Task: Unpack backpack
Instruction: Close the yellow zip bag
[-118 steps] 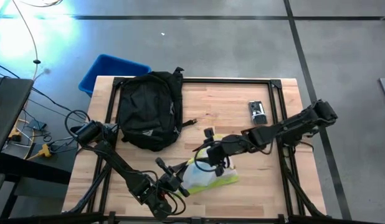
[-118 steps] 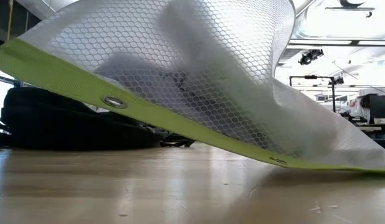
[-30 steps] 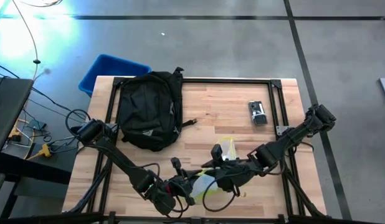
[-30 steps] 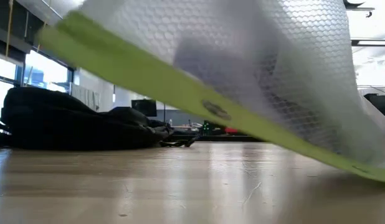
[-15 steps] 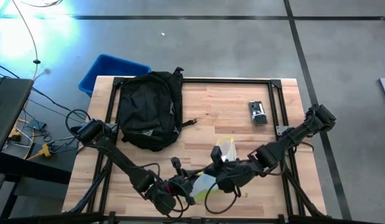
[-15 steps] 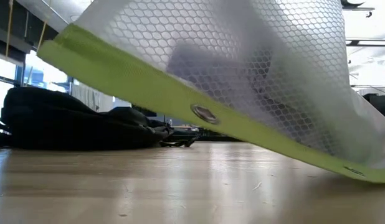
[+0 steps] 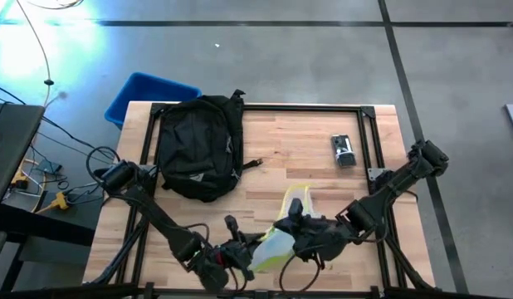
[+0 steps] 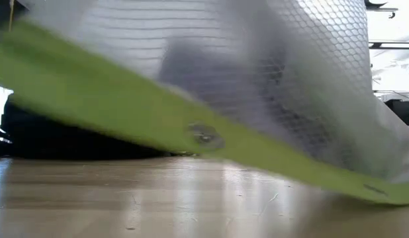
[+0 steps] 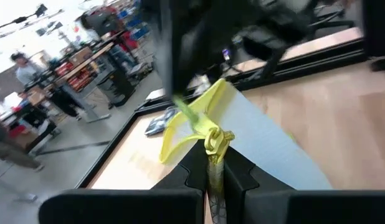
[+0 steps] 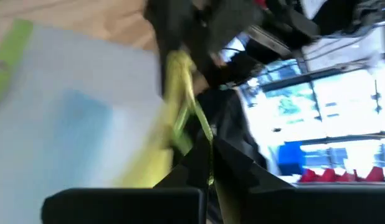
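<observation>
On the desk (image 7: 323,141), with the backpack (image 7: 200,146) lying at its far left, a clear pouch (image 7: 277,241) is gripped by both closed jaws, probably to be pulled open next.

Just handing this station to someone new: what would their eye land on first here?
Probably the clear mesh pouch with its yellow-green edge at the table's near edge, pinched between the left gripper and the right gripper, both shut on its yellow trim. Next, the black backpack lying at the far left of the table, with a blue bin off its far-left corner.
</observation>
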Controlling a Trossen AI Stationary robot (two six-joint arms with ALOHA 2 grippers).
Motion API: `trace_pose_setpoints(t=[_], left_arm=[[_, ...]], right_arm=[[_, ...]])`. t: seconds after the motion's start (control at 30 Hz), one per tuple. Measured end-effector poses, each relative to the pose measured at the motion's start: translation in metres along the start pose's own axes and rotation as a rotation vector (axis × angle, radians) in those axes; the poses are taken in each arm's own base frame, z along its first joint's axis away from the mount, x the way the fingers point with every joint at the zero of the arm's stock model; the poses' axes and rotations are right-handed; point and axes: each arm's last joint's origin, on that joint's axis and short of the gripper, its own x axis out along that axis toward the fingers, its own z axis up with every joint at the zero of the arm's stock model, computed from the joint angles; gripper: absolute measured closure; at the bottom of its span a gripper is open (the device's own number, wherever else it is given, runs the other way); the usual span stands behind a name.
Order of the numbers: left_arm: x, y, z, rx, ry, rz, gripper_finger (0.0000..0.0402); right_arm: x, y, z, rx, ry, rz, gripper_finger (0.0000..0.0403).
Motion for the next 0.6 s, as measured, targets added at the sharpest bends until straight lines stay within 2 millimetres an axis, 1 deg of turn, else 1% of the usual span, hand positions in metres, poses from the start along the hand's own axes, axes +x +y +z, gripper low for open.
trace_pose_setpoints(t=[0.13,0.23,0.43,0.5,0.53,0.6], left_arm=[[-0.006,-0.002,0.003,0.024,-0.01,-0.004,0.0401],[-0.012,-0.004,0.006,0.03,-0.018,-0.002,0.0401],[-0.016,-0.004,0.011,0.048,-0.028,-0.006,0.0401],[-0.018,-0.006,0.012,0.061,-0.032,-0.013,0.0401],[-0.023,-0.008,0.013,0.067,-0.039,-0.027,0.0401],[-0.031,-0.01,0.015,0.067,-0.052,-0.043,0.0401]], right_arm=[[-0.007,0.007,-0.001,-0.068,0.074,-0.047,0.0403],[-0.009,0.01,-0.001,-0.06,0.083,-0.031,0.0403],[-0.014,0.017,-0.006,-0.027,0.138,-0.008,0.0403],[-0.016,0.02,-0.012,-0.042,0.2,-0.018,0.0402],[-0.017,0.022,-0.018,-0.08,0.255,-0.027,0.0402],[-0.02,0.024,-0.022,-0.072,0.3,-0.062,0.0402]])
